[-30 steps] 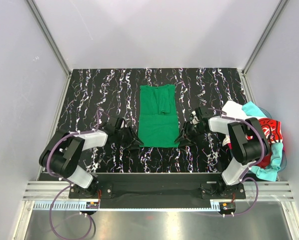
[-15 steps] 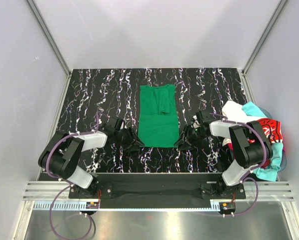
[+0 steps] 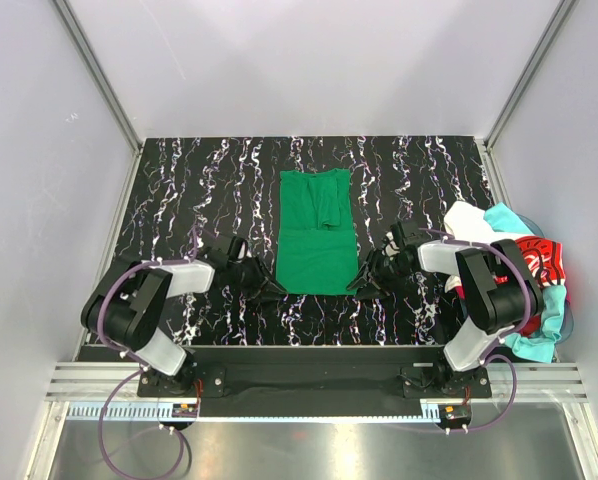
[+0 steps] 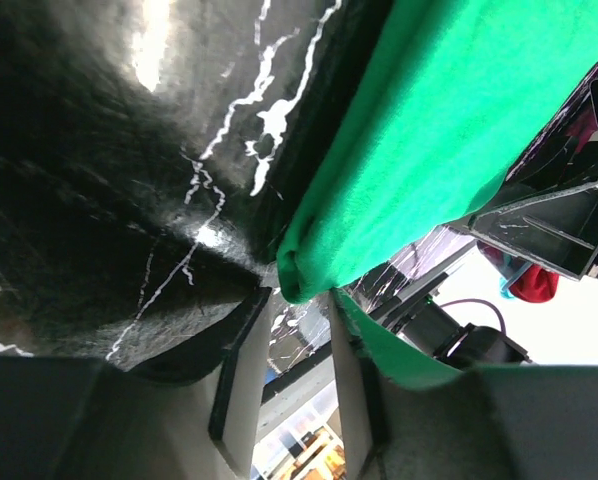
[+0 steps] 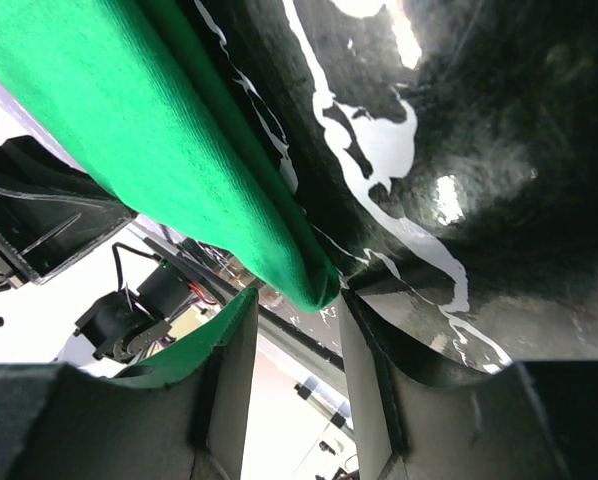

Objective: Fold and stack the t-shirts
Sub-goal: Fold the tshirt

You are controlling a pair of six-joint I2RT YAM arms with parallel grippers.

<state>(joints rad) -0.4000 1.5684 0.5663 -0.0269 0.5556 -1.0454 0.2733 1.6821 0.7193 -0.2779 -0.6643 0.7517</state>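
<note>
The green t-shirt point(image 3: 317, 232) lies folded into a long strip in the middle of the black marbled table point(image 3: 179, 190). My left gripper point(image 3: 270, 288) is low at its near left corner, and my right gripper point(image 3: 360, 284) is low at its near right corner. In the left wrist view the open gripper point(image 4: 299, 305) has the green shirt's point(image 4: 429, 130) corner at its fingertips. In the right wrist view the open gripper point(image 5: 294, 300) has the shirt's point(image 5: 159, 130) corner edge at its tips. The white point(image 3: 467, 220), turquoise point(image 3: 505, 217) and red point(image 3: 539, 262) t-shirts lie heaped at the right.
The heap of shirts hangs over the table's right edge, beside my right arm. Grey walls and metal rails close in the table on the left, back and right. A metal rail runs along the near edge at the arm bases.
Both grippers have crept slightly closer to the green shirt's near corners. The shirt and the heap have not moved.
</note>
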